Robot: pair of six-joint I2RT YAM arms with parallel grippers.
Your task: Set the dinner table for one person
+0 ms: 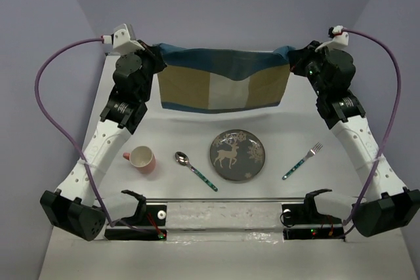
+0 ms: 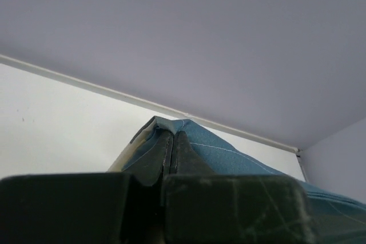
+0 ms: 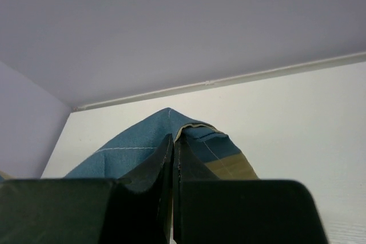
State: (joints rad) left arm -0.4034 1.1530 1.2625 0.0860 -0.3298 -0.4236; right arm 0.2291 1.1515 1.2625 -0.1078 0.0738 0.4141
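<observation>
A blue-and-tan striped placemat (image 1: 223,85) hangs stretched between my two grippers above the far part of the white dinner table (image 1: 197,122). My left gripper (image 1: 159,57) is shut on its left top corner (image 2: 171,127). My right gripper (image 1: 293,57) is shut on its right top corner (image 3: 171,115). Nearer on the table lie a pink mug (image 1: 142,159), a spoon (image 1: 195,169), a grey plate with a deer pattern (image 1: 237,155) and a fork (image 1: 302,160), left to right.
Purple walls close the table at the back and both sides. A metal rail with the arm mounts (image 1: 223,211) runs along the near edge. Purple cables (image 1: 52,109) loop out from each arm.
</observation>
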